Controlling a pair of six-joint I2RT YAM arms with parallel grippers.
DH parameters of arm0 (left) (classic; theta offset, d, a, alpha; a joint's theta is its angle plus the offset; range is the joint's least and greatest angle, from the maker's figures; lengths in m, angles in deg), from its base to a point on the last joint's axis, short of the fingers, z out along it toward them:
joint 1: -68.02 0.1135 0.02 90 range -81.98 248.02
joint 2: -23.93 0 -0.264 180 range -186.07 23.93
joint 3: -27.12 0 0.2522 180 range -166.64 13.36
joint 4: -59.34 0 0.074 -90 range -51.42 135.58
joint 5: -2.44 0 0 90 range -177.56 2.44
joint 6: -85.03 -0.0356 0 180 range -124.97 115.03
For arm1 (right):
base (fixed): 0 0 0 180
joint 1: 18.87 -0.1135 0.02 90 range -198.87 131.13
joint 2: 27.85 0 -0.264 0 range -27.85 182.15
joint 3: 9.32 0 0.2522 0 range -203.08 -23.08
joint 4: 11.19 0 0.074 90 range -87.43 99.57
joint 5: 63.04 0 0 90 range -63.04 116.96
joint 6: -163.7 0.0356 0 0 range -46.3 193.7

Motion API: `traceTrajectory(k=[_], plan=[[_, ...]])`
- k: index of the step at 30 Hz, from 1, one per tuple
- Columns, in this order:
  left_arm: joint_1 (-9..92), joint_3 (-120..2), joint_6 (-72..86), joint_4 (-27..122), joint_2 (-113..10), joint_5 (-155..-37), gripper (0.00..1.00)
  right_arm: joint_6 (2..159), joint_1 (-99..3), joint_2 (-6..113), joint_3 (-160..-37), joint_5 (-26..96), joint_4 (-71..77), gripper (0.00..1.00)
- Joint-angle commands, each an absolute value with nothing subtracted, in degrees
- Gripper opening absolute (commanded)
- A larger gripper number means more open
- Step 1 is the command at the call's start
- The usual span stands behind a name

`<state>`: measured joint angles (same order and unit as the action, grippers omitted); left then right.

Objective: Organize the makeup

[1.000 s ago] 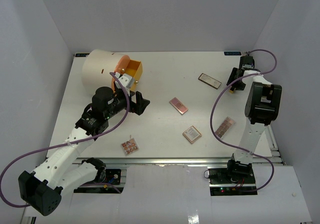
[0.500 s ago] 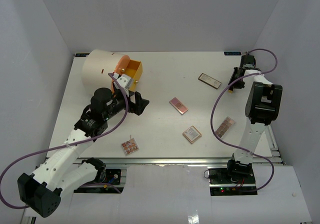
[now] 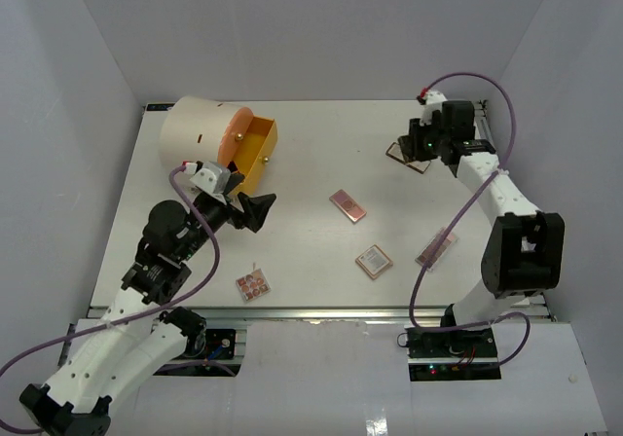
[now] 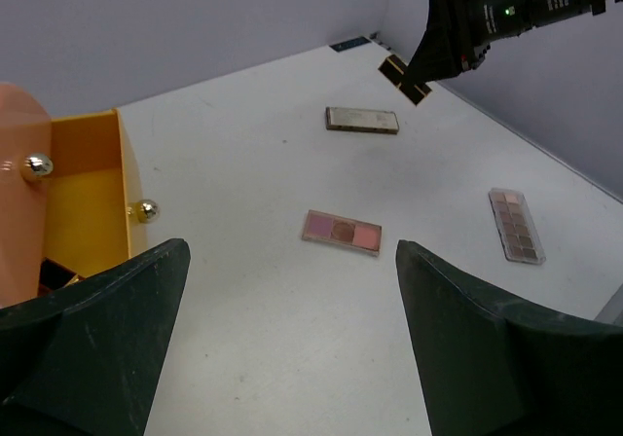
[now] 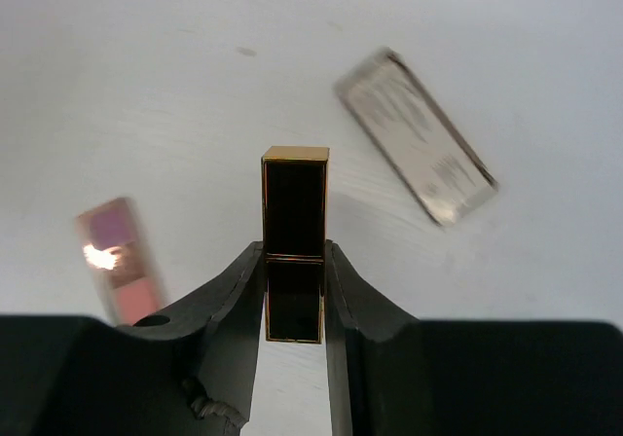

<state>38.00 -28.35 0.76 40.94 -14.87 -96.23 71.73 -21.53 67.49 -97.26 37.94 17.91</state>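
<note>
At ten o'clock on the table (image 3: 311, 144), the cream cylinder organiser (image 3: 195, 134) has its yellow drawer (image 3: 255, 146) pulled open, most likely as the place the makeup is meant to go. Something dark lies inside, too shadowed to name. Just off the drawer's six o'clock side the left gripper (image 3: 255, 212) hangs with its fingers spread wide and nothing between them, ready for a pick.

Four palettes lie loose and well apart on the table: a multi-shade palette (image 3: 253, 284) at seven o'clock, a pink palette (image 3: 348, 204) at centre, a square palette (image 3: 374, 261) below it, and a long palette (image 3: 435, 247) at four o'clock.

At two o'clock the right gripper (image 5: 294, 261) pinches a black-and-gold lipstick (image 5: 294, 198) by its lower half, raised off the table near a silvery palette (image 5: 416, 136). Its free end juts forward, which should make it easy to drop in.
</note>
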Motion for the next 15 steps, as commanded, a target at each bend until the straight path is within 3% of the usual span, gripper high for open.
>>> traceTrajectory(k=[1, 9, 15], plan=[[38.6, -26.4, -0.4, 45.0, -9.2, -91.5, 0.98, 57.1, -32.7, 59.2, -96.7, 50.1, 14.2, 0.17], [38.7, -23.3, -1.5, 48.3, -2.5, -76.4, 0.98, 32.7, -48.8, 64.9, -113.0, 59.7, 25.7, 0.17], [38.7, -21.7, -3.3, 48.2, 3.4, -66.2, 0.98, 12.5, -59.7, 71.7, -123.8, 49.0, 29.6, 0.17]])
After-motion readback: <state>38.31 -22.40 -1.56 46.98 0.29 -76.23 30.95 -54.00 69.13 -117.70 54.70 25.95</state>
